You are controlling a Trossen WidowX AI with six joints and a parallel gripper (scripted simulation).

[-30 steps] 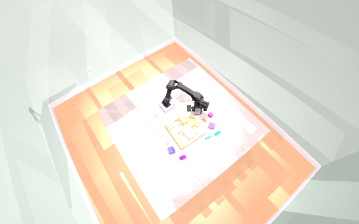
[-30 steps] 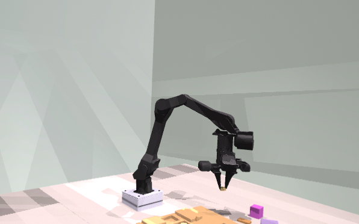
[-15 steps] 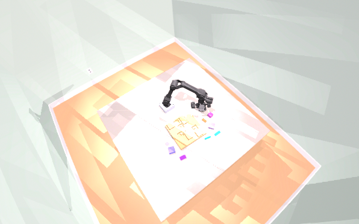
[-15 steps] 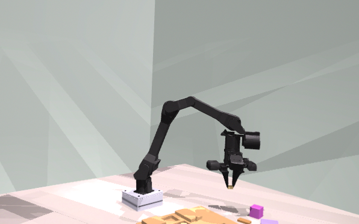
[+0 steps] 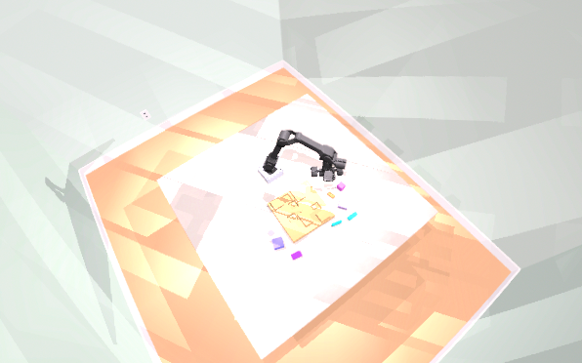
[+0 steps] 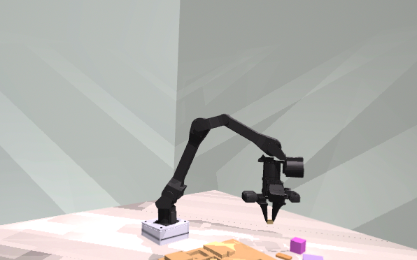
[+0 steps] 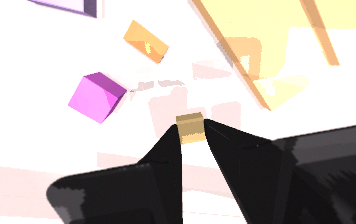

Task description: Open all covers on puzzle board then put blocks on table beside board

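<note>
My gripper (image 6: 270, 221) (image 7: 190, 126) is shut on a small tan block, held above the table off the board's edge. The yellow-orange puzzle board (image 5: 297, 234) (image 6: 252, 252) (image 7: 256, 20) lies on the table; its covers are too small and washed out to read. A magenta cube (image 5: 341, 186) (image 6: 297, 245) (image 7: 96, 97), an orange block (image 5: 331, 195) (image 6: 283, 256) (image 7: 146, 42) and a pale purple block (image 5: 342, 208) (image 6: 313, 258) (image 7: 61, 4) rest beside the board. Two cyan pieces, one (image 5: 336, 223) nearer the board and one (image 5: 353, 216) farther, lie clear of it.
On another side of the board lie a blue-purple block (image 5: 277, 243) and a magenta block (image 5: 296, 255). The arm's white base (image 5: 271, 176) (image 6: 165, 233) stands behind the board, away from these blocks.
</note>
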